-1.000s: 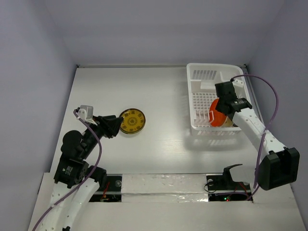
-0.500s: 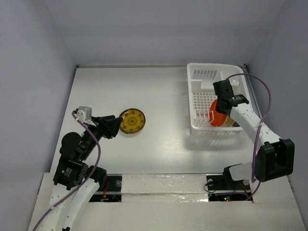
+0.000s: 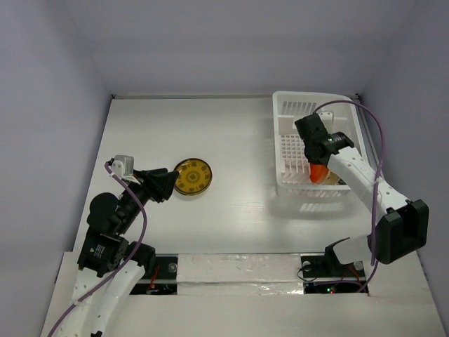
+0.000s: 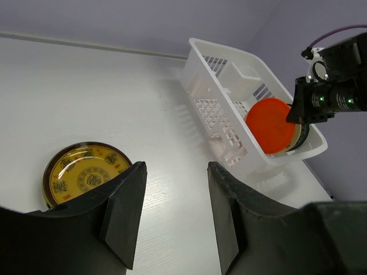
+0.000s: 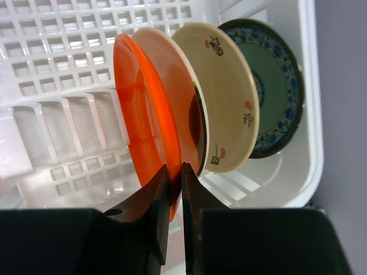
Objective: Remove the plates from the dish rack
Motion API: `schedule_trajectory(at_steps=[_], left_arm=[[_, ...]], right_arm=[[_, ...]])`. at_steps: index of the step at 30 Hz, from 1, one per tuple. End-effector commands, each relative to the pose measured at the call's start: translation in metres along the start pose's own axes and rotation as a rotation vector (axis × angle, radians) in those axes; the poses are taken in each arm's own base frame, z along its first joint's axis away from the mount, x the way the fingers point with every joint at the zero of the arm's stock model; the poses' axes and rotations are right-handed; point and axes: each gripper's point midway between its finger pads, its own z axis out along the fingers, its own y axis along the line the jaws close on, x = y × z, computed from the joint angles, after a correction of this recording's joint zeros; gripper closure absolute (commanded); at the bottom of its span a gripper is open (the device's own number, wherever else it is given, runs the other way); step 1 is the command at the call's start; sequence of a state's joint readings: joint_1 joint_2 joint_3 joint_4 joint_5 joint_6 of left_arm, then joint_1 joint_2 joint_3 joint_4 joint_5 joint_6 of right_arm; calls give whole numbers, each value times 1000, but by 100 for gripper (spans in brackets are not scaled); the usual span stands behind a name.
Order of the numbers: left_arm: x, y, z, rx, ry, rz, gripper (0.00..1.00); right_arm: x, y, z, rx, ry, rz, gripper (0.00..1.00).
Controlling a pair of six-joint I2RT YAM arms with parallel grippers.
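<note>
The white dish rack [image 3: 280, 105] stands at the back right. In the right wrist view an orange-red plate [image 5: 143, 126], a cream plate [image 5: 223, 97] and a patterned teal plate [image 5: 275, 86] stand on edge in the rack [image 5: 57, 57]. My right gripper [image 5: 175, 167] is shut on the orange-red plate's rim; from above the gripper [image 3: 313, 158] covers most of that plate [image 3: 318, 173]. A patterned yellow plate [image 3: 193, 176] lies flat on the table. My left gripper [image 3: 170, 184] is open and empty just left of it, above the table [image 4: 175, 167].
The left wrist view shows the yellow plate [image 4: 83, 173] at lower left, the rack [image 4: 198, 48] at right with the orange-red plate [image 4: 272, 125] and my right arm [image 4: 330, 86] over it. The rack's far half holds no plates. Walls close the table's sides and back.
My right arm has swung left and forward over the rack and now covers most of the orange-red plate. The left arm and yellow plate have not moved.
</note>
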State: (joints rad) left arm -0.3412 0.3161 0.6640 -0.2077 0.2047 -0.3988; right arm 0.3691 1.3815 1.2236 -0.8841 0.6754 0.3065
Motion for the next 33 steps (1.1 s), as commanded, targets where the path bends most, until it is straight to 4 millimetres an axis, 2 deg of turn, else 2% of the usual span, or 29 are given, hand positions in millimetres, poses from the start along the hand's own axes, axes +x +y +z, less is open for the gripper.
schedule_trajectory(at_steps=[1,3,7,10,11,14,15,16,18,19,20,21,22,23,24,25,26,27,29,30,31,33], left_arm=[[-7,-4,2,16,-27,3,56],[-6,-3,2,12,-27,3,56],[-6,-3,2,12,-24,3,56],[-6,-3,3,12,-20,2,56],[-5,-3,3,11,-19,2,56],[-6,-3,3,13,-22,2,56],[-6,-2,3,8,-22,4,56],[-5,-2,3,5,-20,2,56],[-5,0,4,-3,-21,0,56],[-6,0,4,-4,-22,-1,56],[-6,1,3,-10,-25,-2,56],[-8,4,3,-24,-33,-3,56],[-8,4,3,-26,-36,-3,56],[-8,4,2,-28,-39,-4,57],[-10,4,1,-29,-48,-5,56],[-10,4,1,-30,-49,-5,56],[-10,5,1,-30,-49,-5,56],[-9,5,2,-31,-44,-6,56],[-7,5,4,-30,-35,-7,56],[-8,5,4,-30,-35,-7,56],[-8,8,5,-40,-35,-7,56],[-8,8,5,-42,-36,-7,56]], right_arm=[[-31,-6,-21,71,-96,20,100],[-39,-10,-31,90,-129,33,100],[-63,-24,-64,74,-204,95,100],[-74,-27,-92,38,-263,130,100],[-82,-21,-106,-6,-296,145,100],[-94,-2,-131,-104,-358,200,100],[-94,18,-142,-171,-379,195,100],[-105,35,-150,-240,-418,240,100],[-98,89,-160,-445,-403,223,100],[-113,114,-174,-559,-448,289,100],[-108,142,-187,-699,-431,277,100],[-100,169,-186,-770,-406,276,100],[-108,190,-204,-869,-435,314,100],[-103,208,-212,-944,-418,301,100],[-99,229,-205,-967,-382,308,100],[-102,243,-215,-1018,-387,322,100],[-97,258,-221,-1071,-364,307,100],[-96,269,-222,-1099,-343,325,100],[-91,306,-216,-1169,-293,363,100],[-88,308,-219,-1191,-270,366,100],[-83,324,-214,-1214,-246,372,100],[-72,342,-211,-1248,-194,399,100]])
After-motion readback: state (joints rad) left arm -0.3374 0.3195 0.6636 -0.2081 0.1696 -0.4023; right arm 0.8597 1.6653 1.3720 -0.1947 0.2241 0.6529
